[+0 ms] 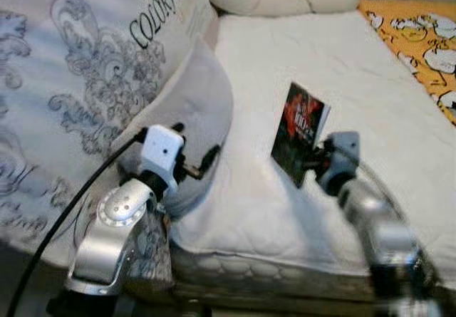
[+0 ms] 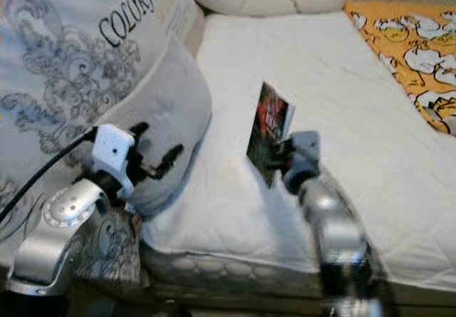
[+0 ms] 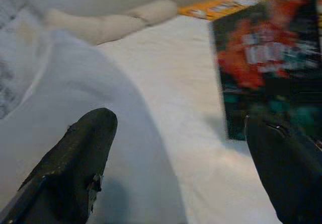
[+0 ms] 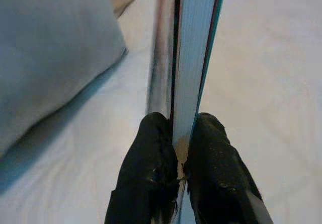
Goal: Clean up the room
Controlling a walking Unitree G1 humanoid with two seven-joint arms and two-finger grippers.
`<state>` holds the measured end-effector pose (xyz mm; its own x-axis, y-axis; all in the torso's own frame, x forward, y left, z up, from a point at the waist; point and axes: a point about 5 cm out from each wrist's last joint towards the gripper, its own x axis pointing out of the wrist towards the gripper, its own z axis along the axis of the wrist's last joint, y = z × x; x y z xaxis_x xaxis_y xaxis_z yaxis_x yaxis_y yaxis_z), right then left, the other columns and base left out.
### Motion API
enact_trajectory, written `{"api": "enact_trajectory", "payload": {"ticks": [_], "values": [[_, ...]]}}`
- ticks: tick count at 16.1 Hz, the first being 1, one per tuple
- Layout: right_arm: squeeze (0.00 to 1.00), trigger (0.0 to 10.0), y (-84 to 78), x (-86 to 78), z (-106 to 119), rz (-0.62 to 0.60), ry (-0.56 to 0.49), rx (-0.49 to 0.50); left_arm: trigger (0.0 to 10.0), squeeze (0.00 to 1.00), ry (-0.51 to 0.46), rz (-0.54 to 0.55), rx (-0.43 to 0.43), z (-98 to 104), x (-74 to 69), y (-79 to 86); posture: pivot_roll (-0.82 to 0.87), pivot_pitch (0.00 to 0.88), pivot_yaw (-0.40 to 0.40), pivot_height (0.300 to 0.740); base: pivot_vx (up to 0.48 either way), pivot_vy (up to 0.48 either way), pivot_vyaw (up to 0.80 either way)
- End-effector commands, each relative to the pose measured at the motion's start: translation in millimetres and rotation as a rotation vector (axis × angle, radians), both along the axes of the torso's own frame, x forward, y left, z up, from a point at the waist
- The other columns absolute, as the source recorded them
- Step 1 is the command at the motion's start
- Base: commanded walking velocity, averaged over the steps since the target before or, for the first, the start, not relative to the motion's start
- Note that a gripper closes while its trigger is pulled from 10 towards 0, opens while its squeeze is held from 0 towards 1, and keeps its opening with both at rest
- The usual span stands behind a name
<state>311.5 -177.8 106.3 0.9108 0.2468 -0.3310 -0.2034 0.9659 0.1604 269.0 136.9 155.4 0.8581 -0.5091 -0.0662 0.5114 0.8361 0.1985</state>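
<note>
Starting at your left, the left gripper (image 1: 203, 166) hovers beside the grey pillow (image 1: 196, 110) with its fingers (image 3: 75, 163) spread wide and nothing between them; if you swing that arm across without care, I judge it could shove the pillow or knock the book (image 1: 299, 133) that stands just beyond it over the white mattress (image 1: 342, 82). Moving right, the book is held upright on its lower edge above the mattress, its dark red cover facing your left, well short of the orange patterned sheet (image 1: 420, 39) at the far right. The right gripper (image 4: 180, 148) is clamped on the book's right-hand edge near its lower corner, one finger against the front cover and one against the back cover, with only the fingertips biting. That is the weak point: with so shallow a pinch on a tall, thin book, a quick turn or a jolt as you walk may let it pivot or slip out and fall flat on the bed.
</note>
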Motion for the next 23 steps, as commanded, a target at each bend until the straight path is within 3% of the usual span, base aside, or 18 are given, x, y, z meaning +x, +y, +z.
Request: {"api": "enact_trajectory", "payload": {"ticks": [1, 2, 4, 8, 10, 14, 15, 17, 18, 22, 23], "values": [[0.00, 10.0, 5.7, 6.2, 8, 0.059, 0.017, 0.091, 10.0, 0.00, -0.025, -0.053, 0.017, 10, 0.6, -4.0, 0.01, 0.000, 0.047, 0.740, 0.000, 0.000, 0.00], [0.00, 10.0, 4.3, 8.2, 9, 0.064, 0.030, 0.117, 10.0, 0.00, -0.020, -0.071, 0.026, 10, 0.6, -4.7, 0.01, 0.000, 0.046, 0.740, 0.000, 0.000, 0.00], [0.00, 10.0, -7.6, 19.8, -2, 0.177, 0.189, 0.282, 10.0, 0.00, 0.022, -0.216, 0.078, 17, -1.1, -8.8, 0.04, 0.000, 0.044, 0.740, 0.000, 0.000, 0.00], [0.00, 10.0, -15.9, 31.4, -7, 0.212, 0.286, 0.390, 10.0, 0.00, 0.089, -0.318, 0.116, 18, -8.4, -9.7, 0.06, 0.000, 0.039, 0.740, 0.000, 0.000, 0.00], [0.00, 10.0, -12.5, 36.1, -10, 0.265, 0.332, 0.366, 10.0, 0.00, 0.143, -0.365, 0.143, 15, -15.9, -7.7, 0.08, 0.000, 0.036, 0.740, 0.000, 0.000, 0.00], [0.00, 10.0, -6.6, 35.0, -26, 0.298, 0.424, 0.160, 10.0, 0.00, 0.274, -0.378, 0.194, 2, -28.2, 1.2, 0.12, 0.000, 0.030, 0.740, 0.000, 0.000, 0.00], [1.00, 10.0, -6.9, 37.5, -28, 0.286, 0.410, 0.067, 10.0, 0.00, 0.297, -0.371, 0.204, -1, -30.3, 3.8, 0.13, 0.000, 0.031, 0.740, 0.000, 0.000, 0.00], [1.00, 10.0, -7.8, 42.6, -27, 0.277, 0.351, -0.067, 10.0, 0.00, 0.308, -0.358, 0.211, -2, -31.4, 5.5, 0.13, 0.000, 0.033, 0.740, 0.000, 0.000, 0.00], [1.00, 10.0, -12.4, 47.3, -27, 0.224, 0.284, -0.245, 10.0, 0.00, 0.310, -0.342, 0.218, -2, -30.5, 4.9, 0.13, 0.000, 0.037, 0.740, 0.000, 0.000, 0.00], [1.00, 10.0, -21.2, 52.1, -25, 0.118, 0.167, -0.483, 10.0, 0.00, 0.313, -0.326, 0.244, -6, -29.2, 2.0, 0.13, 0.000, 0.043, 0.740, 0.000, 0.000, 0.00], [1.00, 10.0, -22.6, 52.1, -25, 0.097, 0.163, -0.469, 10.0, 0.00, 0.313, -0.324, 0.243, -6, -29.3, 1.5, 0.13, 0.000, 0.043, 0.740, 0.000, 0.000, 0.00]]}}
